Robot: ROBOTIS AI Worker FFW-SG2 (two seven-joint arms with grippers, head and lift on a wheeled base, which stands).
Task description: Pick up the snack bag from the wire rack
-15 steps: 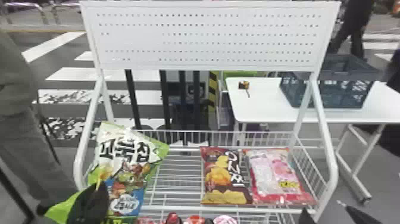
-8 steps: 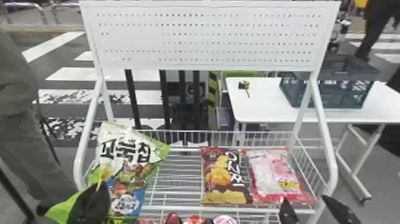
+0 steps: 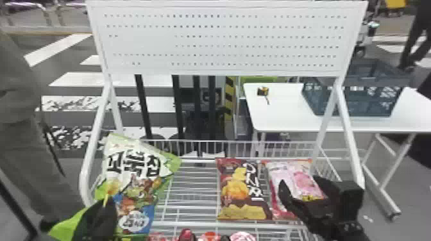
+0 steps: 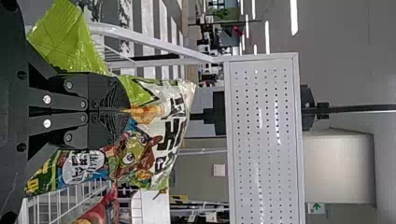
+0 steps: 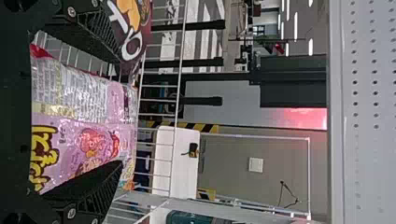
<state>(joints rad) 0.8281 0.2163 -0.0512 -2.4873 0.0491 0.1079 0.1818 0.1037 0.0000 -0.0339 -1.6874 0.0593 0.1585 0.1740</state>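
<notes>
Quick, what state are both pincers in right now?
Left pincer: closed, beside the green snack bag.
Right pincer: open, fingers either side of the pink bag.

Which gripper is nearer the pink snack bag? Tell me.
Right. The right gripper is open astride the pink bag; the left gripper is closed beside the green bag, across the rack.

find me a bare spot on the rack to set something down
Bare rack wires show between the green bag and brown bag. Crowded rightward: brown bag beside pink bag, with the right gripper open around the pink bag.
</notes>
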